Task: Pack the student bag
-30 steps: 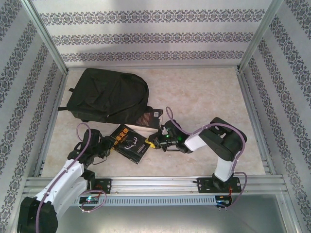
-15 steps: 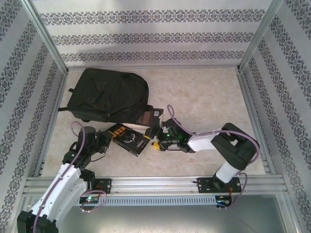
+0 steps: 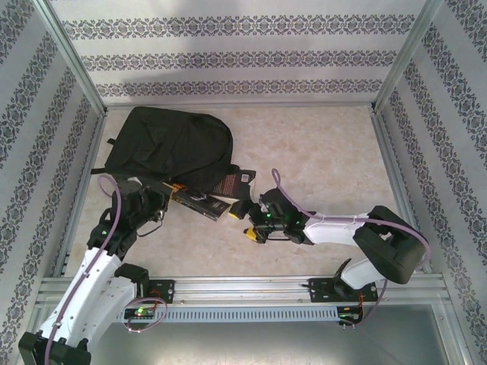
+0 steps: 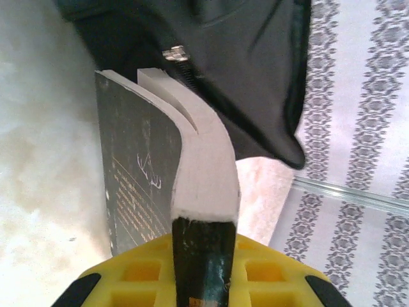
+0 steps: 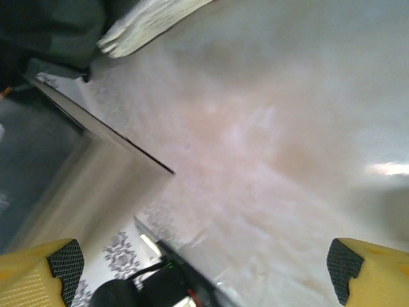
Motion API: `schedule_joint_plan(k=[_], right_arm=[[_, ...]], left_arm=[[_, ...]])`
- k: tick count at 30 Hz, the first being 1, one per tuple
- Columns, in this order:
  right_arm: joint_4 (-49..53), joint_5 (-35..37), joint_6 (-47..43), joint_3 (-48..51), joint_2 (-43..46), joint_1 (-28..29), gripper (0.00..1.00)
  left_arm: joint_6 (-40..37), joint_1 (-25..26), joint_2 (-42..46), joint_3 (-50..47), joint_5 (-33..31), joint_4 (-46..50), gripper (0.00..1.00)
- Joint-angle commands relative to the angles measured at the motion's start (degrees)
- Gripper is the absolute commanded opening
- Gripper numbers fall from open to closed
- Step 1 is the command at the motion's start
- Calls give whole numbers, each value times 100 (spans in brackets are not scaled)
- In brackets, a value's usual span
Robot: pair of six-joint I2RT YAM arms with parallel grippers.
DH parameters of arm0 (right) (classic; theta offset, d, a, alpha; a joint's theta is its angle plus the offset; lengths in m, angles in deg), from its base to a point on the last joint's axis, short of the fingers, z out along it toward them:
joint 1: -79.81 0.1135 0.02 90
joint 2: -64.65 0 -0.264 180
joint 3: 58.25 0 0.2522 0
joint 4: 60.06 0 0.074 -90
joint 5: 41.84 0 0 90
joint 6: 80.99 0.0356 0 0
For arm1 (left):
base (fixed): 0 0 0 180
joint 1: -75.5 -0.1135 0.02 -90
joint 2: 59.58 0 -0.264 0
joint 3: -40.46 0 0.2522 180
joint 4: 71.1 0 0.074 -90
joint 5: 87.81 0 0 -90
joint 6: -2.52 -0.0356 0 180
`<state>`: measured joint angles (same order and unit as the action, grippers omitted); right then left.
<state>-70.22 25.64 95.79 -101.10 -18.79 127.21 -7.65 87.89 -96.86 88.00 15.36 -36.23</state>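
The student bag (image 3: 167, 144), a big black backpack, lies at the back left of the table; its fabric and a zipper pull (image 4: 174, 54) hang just above the held book. My left gripper (image 3: 163, 199) (image 4: 204, 256) is shut on the spine of a black-covered book (image 3: 196, 201) (image 4: 137, 173), which stands on edge with its far end at the bag's lower rim. My right gripper (image 3: 243, 220) (image 5: 204, 268) is open beside the book's right end, holding nothing. A thin edge of the book's cover (image 5: 102, 128) shows ahead of it.
A second book (image 3: 232, 182) with a brown cover and white label lies at the bag's right edge, partly under the fabric; its pages (image 5: 153, 22) show in the right wrist view. Metal rails (image 3: 243, 285) and patterned walls (image 3: 243, 57) bound the marbled table (image 3: 319, 160).
My right gripper has opened, let go of the book and drawn back slightly. My left gripper has carried the book up and back, tipping it on edge against the bag.
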Motion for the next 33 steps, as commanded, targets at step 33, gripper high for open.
schedule_joint_plan(k=[33], right_arm=[[-1726, 1702, 860, -1413, 400, 938, 97]], left_arm=[[-105, 451, -763, 1694, -829, -864, 0]])
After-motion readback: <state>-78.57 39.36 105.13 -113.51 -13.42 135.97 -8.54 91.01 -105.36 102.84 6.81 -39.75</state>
